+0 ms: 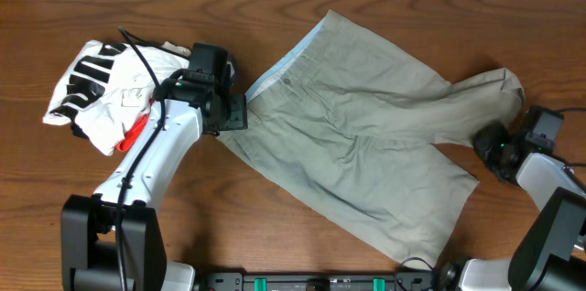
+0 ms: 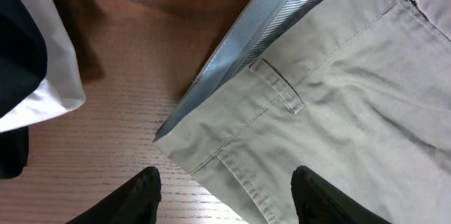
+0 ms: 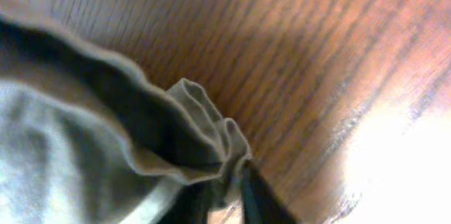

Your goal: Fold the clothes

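Observation:
The pale khaki shorts lie spread across the middle of the wooden table, waistband with light blue lining at the upper left. My left gripper is open, its fingers either side of the waistband corner, well above the cloth. My right gripper is shut on the hem of the right leg, which is bunched between the fingers in the right wrist view.
A white garment bundle with black stripes and red trim lies at the left, beside my left arm; it also shows in the left wrist view. Bare wooden table surrounds the shorts.

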### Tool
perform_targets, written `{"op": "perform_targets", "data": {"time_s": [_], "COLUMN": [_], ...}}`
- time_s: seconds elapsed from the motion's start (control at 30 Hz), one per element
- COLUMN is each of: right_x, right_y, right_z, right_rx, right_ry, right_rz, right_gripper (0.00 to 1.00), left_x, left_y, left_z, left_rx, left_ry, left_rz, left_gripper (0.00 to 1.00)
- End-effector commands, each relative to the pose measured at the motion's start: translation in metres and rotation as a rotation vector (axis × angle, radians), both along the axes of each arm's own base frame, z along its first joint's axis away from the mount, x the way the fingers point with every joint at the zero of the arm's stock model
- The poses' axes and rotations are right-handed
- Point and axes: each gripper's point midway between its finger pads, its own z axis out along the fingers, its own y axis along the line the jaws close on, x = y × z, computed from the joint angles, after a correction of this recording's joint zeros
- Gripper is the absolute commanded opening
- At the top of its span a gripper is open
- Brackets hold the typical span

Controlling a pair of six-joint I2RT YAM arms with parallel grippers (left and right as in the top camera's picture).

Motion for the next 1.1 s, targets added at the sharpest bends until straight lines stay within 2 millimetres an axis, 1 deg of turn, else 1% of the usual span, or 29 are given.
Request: {"op": "perform_targets", "data": {"time_s": [0.0,0.07,0.13,0.3,0.37,0.4,0.47,0.53,0.63,0.7,0.73,0.77,0.83,0.87,0.97,1.0,1.07], "right_x": [0.008,0.013,0.011,-0.006,-0.015,-0.020,-0.030,-0.044,-0.058,-0.064,-0.067,-0.069,-0.069,-0.065,-0.046,-0.040,-0.031], "right_y": [0.014,0.023,0.028,0.040,0.044,0.046,0.048,0.047,0.049,0.052,0.054,0.054,0.047,0.041,0.027,0.022,0.013], "right_z": [0.009,0.026,0.047,0.109,0.131,0.136,0.140,0.135,0.127,0.124,0.123,0.122,0.122,0.124,0.130,0.131,0.126], "right_rx": [0.038,0.067,0.077,0.080,0.058,0.053,0.042,0.036,0.043,0.041,0.042,0.037,-0.001,-0.028,-0.088,-0.097,-0.089], "right_ry": [-0.046,-0.090,-0.106,-0.135,-0.146,-0.146,-0.127,-0.069,0.000,0.026,0.040,0.047,0.057,0.043,-0.024,-0.041,-0.052], "right_rz": [0.090,0.137,0.150,0.176,0.201,0.203,0.195,0.176,0.183,0.217,0.231,0.245,0.235,0.227,0.208,0.198,0.161], "right_gripper": [0.01,0.01,0.01,0.01,0.01,0.01,0.01,0.01,0.01,0.01,0.04,0.14,0.47,0.52,0.57,0.57,0.54], "left_x": [0.000,0.000,0.000,0.000,0.001,0.001,0.002,0.003,0.004,0.004,0.004,0.004,0.004,0.004,0.004,0.004,0.004], "left_y": [0.002,0.002,0.002,0.002,0.002,0.002,0.001,0.001,0.001,0.001,0.001,0.001,0.001,0.001,0.001,0.001,0.001], "left_z": [0.001,0.001,0.001,0.001,0.001,0.001,0.002,0.002,0.002,0.002,0.002,0.002,0.002,0.002,0.002,0.002,0.002], "left_rx": [0.010,0.010,0.010,0.010,0.010,0.010,0.009,0.008,0.007,0.007,0.007,0.007,0.007,0.007,0.007,0.007,0.007], "left_ry": [0.000,0.000,0.000,0.000,-0.003,-0.004,-0.009,-0.013,-0.014,-0.014,-0.015,-0.015,-0.015,-0.015,-0.015,-0.015,-0.014], "left_rz": [0.004,0.004,0.004,0.004,0.004,0.005,0.004,0.004,0.004,0.004,0.004,0.004,0.004,0.004,0.004,0.004,0.004], "left_gripper": [0.62,0.62,0.62,0.63,0.63,0.63,0.63,0.63,0.64,0.68,0.68,0.68,0.69,0.68,0.69,0.69,0.69]}}
